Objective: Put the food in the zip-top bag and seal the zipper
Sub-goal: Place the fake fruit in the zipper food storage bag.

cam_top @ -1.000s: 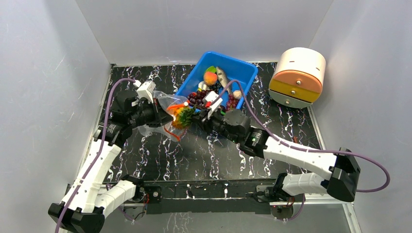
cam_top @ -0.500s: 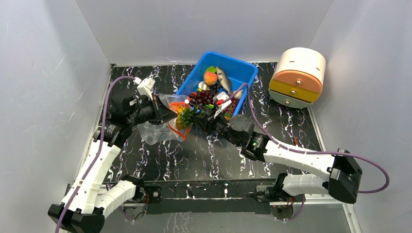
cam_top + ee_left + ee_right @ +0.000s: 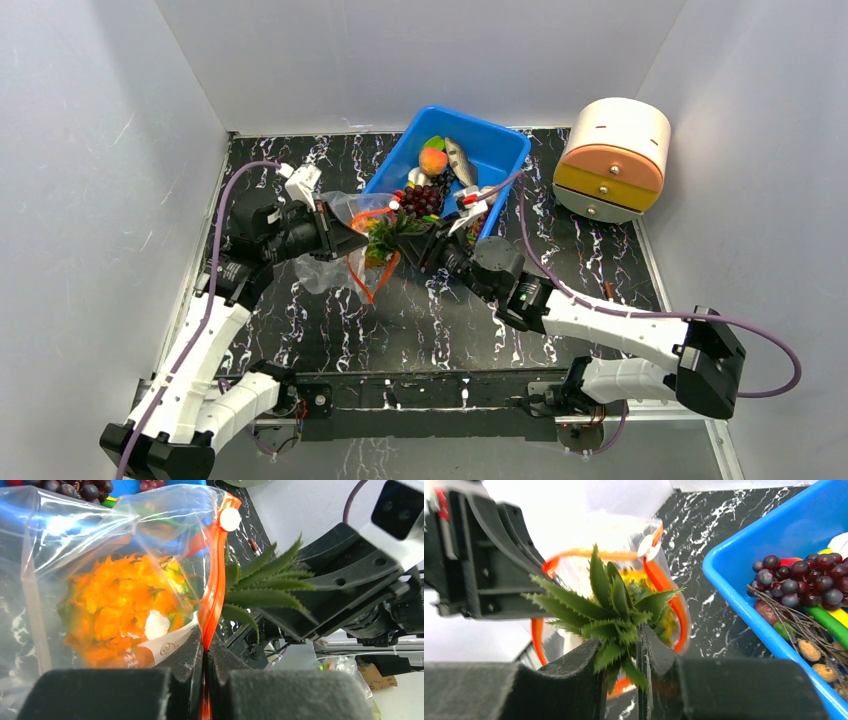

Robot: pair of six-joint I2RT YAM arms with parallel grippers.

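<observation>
Plain white walls [image 3: 100, 150] close in a black table [image 3: 420, 310] veined with white like marble. At 12 o'clock on the table stands a blue bin [image 3: 505, 140]. It holds a peach [image 3: 433, 160] and a toy fish [image 3: 459, 160] toward its far end, and dark grapes [image 3: 420, 198] heaped at its near end. Toward 2 o'clock sits a round white drawer unit [image 3: 612, 158] with one orange and one yellow drawer front.

The zip-top bag [image 3: 100, 525] hangs at about 9 o'clock from the table's middle, just beside the bin's near left corner, its clear film crinkled. The left fingers [image 3: 197, 657] are pressed tight together on the orange-red zipper [image 3: 215, 590], pinching the strip at one side of the mouth. A white slider [image 3: 230, 519] sits at the strip's far end. The mouth gapes in a loop.

The orange pineapple [image 3: 120, 610] lies with its body inside the bag, seen through the film. Its green leaves [image 3: 609, 605] poke out past the zipper. The right fingers [image 3: 584, 665], reaching in from 3 o'clock, stand narrow and grip the pineapple by those leaves.
</observation>
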